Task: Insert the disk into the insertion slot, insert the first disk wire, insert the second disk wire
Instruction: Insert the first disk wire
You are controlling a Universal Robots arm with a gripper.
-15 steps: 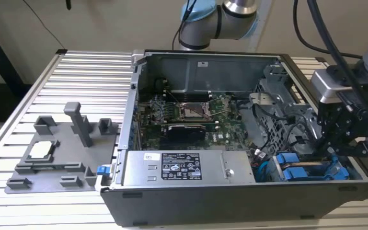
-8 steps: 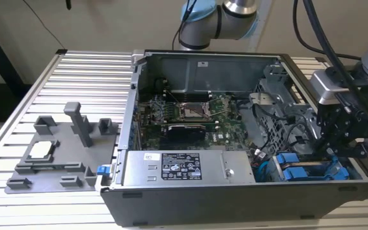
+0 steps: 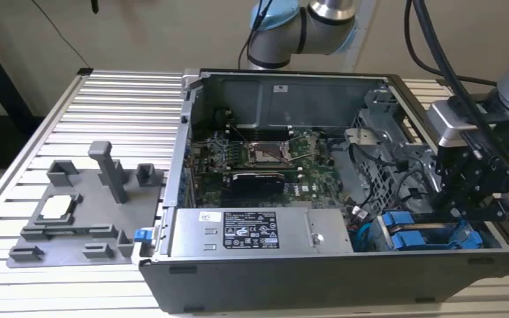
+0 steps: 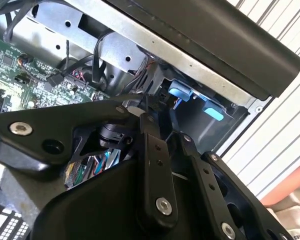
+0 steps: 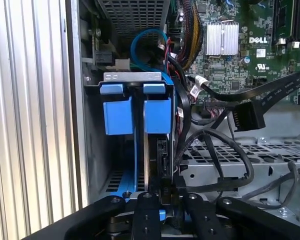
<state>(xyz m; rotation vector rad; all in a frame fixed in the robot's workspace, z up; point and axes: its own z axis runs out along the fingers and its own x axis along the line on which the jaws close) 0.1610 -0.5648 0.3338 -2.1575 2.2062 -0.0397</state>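
The disk (image 5: 162, 152) stands edge-on inside the insertion slot (image 5: 135, 77), a grey metal bay at the case's corner. Its blue carrier (image 5: 157, 114) sits beside a second blue carrier (image 5: 117, 115). In the exterior view the blue carriers (image 3: 407, 238) lie at the case's lower right, with my gripper (image 3: 463, 216) reaching down just beside them. In the first wrist view my gripper (image 5: 167, 198) is shut on a black disk wire plug (image 5: 166, 186) pressed against the disk's rear edge. In the second wrist view the black fingers (image 4: 154, 150) converge toward the bay's blue tabs (image 4: 180, 93).
A loose flat black connector (image 5: 248, 118) hangs over the grey cage beside the bay, among several black cables (image 5: 225, 150). A blue cable (image 5: 140, 45) loops behind the slot. The power supply box (image 3: 254, 232), the motherboard (image 3: 264, 156) and a grey fixture plate (image 3: 77, 212) lie toward the exterior view's left.
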